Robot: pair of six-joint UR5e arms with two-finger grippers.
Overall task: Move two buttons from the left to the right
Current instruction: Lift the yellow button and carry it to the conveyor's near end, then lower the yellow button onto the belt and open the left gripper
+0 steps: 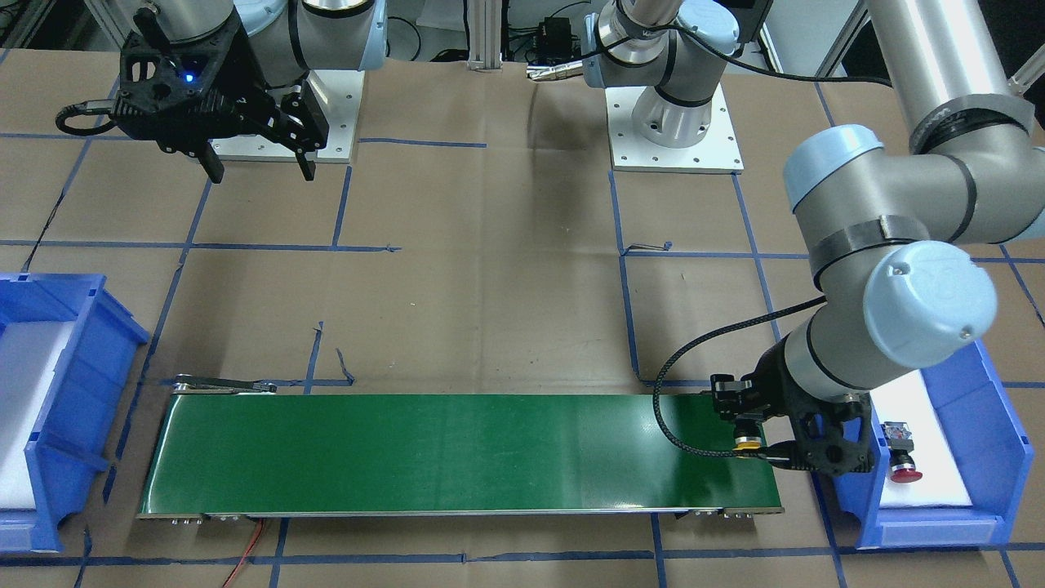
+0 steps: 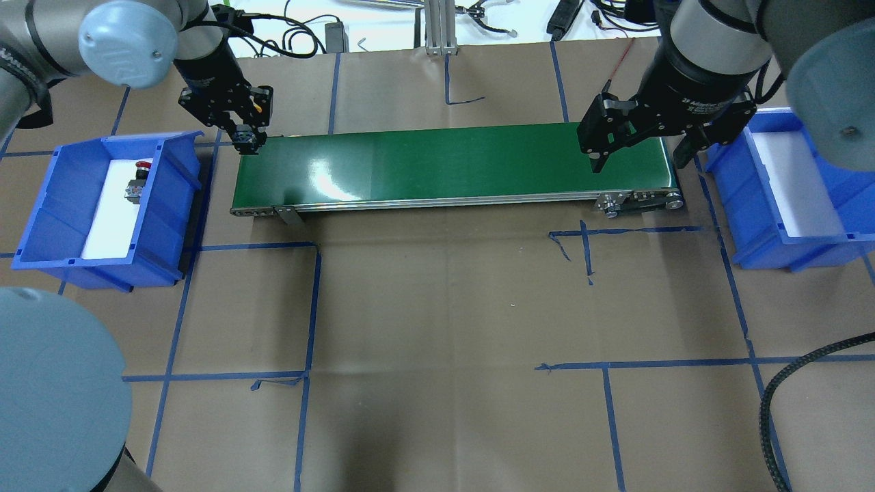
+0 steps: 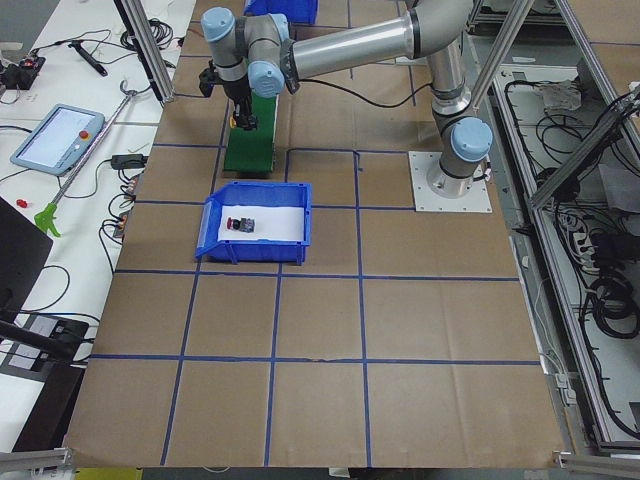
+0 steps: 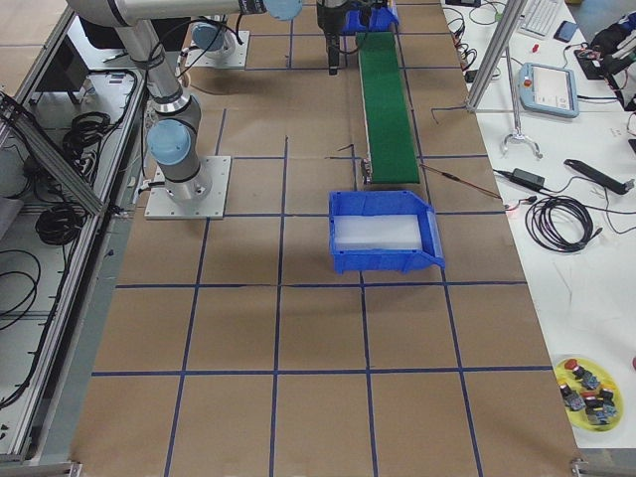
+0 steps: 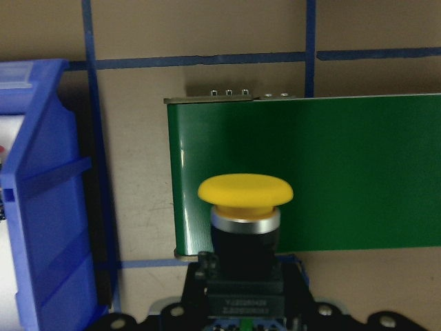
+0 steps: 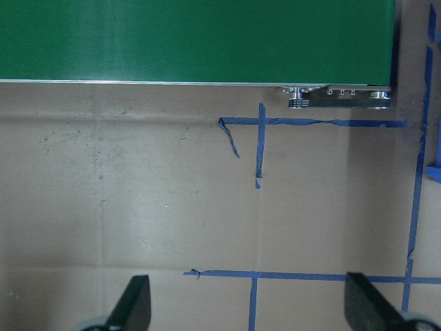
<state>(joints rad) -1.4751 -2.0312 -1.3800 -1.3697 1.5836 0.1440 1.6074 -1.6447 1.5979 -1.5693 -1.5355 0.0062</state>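
**Exterior front-facing.** Yellow-capped button (image 1: 745, 443): clamped by its lower body in the left gripper (image 1: 755, 437), over the end of the green conveyor belt (image 1: 457, 449) next to the left blue bin (image 1: 1008, 457). Whether it touches the belt cannot be told. Judged reason: the belt spans the gap between the bins, so a button set here can ride across.
Red-capped button (image 1: 904, 472): lies on its side on that bin's white liner, not yet moved.
Right gripper (image 1: 260, 167): fingers spread, holding nothing.

**Overhead exterior.** The right gripper hangs above the bare table to the side of the belt, just beside the right blue bin (image 2: 759, 253). It is probably posted there to receive. The red-capped button is in the left blue bin, and the left gripper is at the belt's corner.

**Exterior left.** Confirms the red-capped button in the near bin. The left gripper is beyond it, over the belt.

**Exterior right.** The right blue bin sits at the belt's near end. A yellow dish of spare buttons (image 4: 588, 393) is on the side bench, apart from the work.

**Left wrist-mounted.** The yellow cap, silver ring and black collar point away from the gripper. The jaws are closed on the block beneath, with the belt's end behind.

**Right wrist-mounted.** Fingertips (image 6: 134, 307) are wide apart with nothing between them. Brown table covering (image 6: 138, 207) is below.
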